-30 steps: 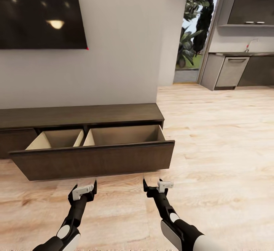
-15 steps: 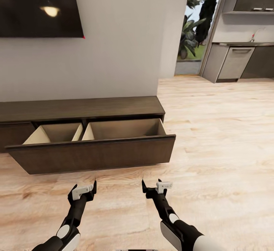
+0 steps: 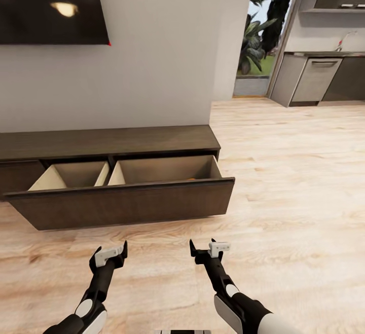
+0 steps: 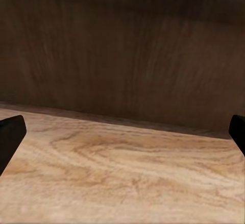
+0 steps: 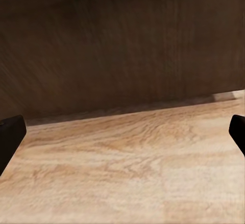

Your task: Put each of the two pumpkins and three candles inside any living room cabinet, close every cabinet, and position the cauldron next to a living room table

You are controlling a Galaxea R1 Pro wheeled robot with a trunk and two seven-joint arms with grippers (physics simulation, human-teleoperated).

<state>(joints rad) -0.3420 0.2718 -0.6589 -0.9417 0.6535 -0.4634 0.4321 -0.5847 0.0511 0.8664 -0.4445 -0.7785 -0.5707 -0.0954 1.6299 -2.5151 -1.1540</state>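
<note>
**Slowly edging closer to the open cabinet drawer**

So, over that last second the whole view slid a bit: the cabinet (image 3: 109, 144) sat slightly higher and nearer in the head camera than a moment earlier, and the TV on the wall (image 3: 50, 4) crept toward the corner. To me that read as the robot itself moving slightly closer, not the furniture moving. The arms hadn't changed pose at all.

The big drawer (image 3: 121, 205) was hanging wide open, with two pale compartments showing. In the compartment on the robot's right I could just make out a thin orange sliver (image 3: 191, 178) at the front edge, probably one of the pumpkins, but it was too hidden to swear to. No candles or cauldron that I could pick out.

Both arms were held low over the wooden floor (image 3: 284, 172), short of the drawer front. The left tool (image 3: 109, 253) had its fingers spread apart with nothing between them, and the right tool (image 3: 208, 249) looked the same. Both wrist cams were staring at the dark drawer panel (image 4: 122, 45) just above the floor.

My guess is a drop-off was done and it was easing in closer, with the drawer left to shut afterwards.
</note>
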